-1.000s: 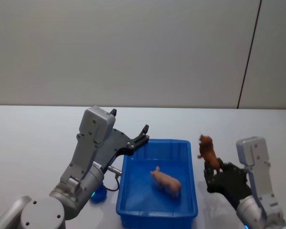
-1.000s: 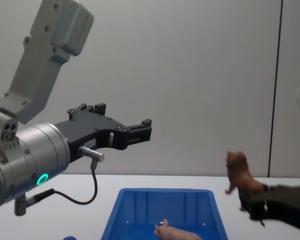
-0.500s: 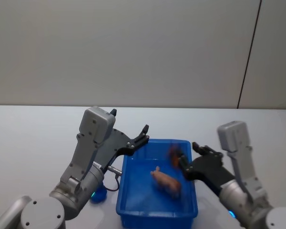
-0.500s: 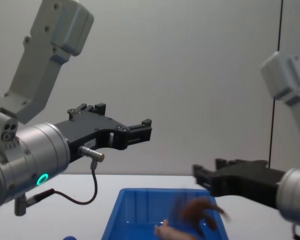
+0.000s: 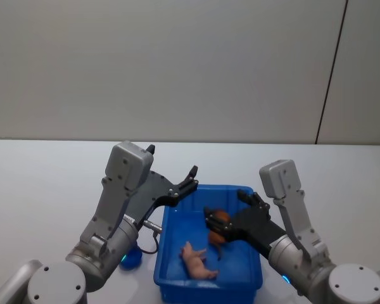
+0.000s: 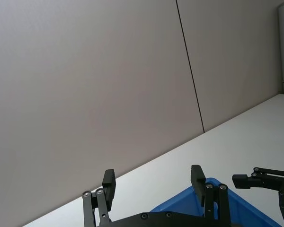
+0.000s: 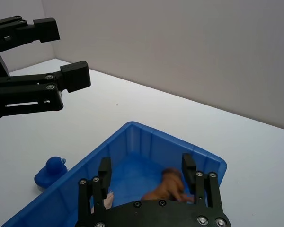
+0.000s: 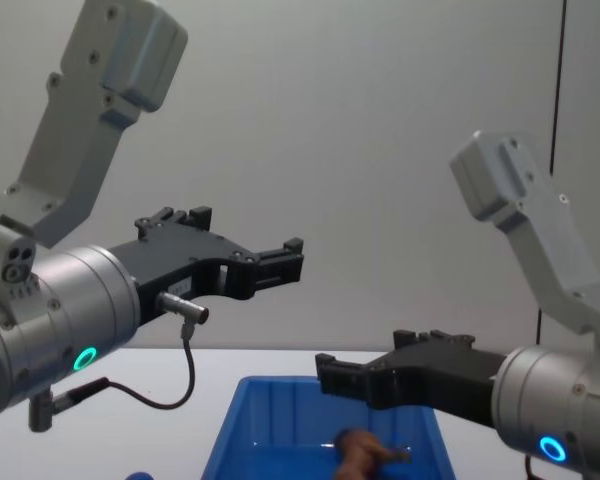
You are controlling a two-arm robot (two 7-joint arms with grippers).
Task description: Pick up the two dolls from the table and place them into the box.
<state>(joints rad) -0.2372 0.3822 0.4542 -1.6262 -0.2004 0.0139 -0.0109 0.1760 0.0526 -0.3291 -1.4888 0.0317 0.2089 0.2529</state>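
Plain grey wall (image 5: 145, 63), thin dark vertical seam (image 5: 331, 71), even light

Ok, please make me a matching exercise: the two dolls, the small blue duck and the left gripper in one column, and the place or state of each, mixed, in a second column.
1. pink doll
2. brown doll
3. blue duck
4. left gripper

A. on the table, outside the box
B. open and empty, held up in the air
C. in the box, close under the open right gripper
D. in the box, nearer the robot's side

Pairs: 1-D, 2-C, 3-A, 4-B.
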